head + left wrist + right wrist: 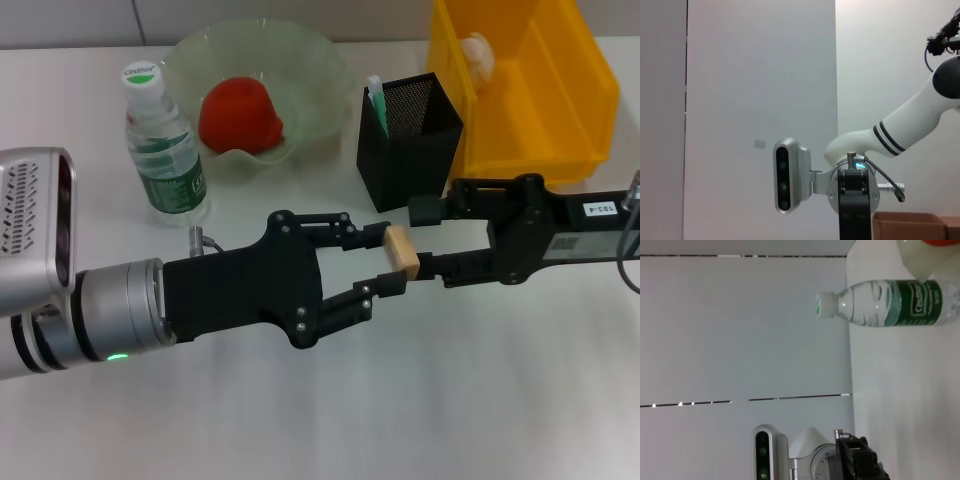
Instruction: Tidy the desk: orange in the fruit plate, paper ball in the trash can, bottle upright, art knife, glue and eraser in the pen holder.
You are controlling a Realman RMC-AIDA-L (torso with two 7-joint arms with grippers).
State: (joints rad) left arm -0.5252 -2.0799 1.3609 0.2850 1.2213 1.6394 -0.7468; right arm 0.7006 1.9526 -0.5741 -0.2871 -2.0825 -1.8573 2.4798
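A tan eraser is held above the table in front of the black mesh pen holder. My left gripper is shut on it from the left. My right gripper is open and reaches in from the right; its lower finger touches the eraser. A green-and-white tube stands in the holder. The orange lies in the glass fruit plate. The bottle stands upright; it also shows in the right wrist view. A paper ball lies in the yellow bin. No art knife shows clearly.
A small grey metal piece by the bottle is part of my left gripper. The left wrist view shows my right arm's wrist camera and a cardboard box. Bare white table lies in front of both grippers.
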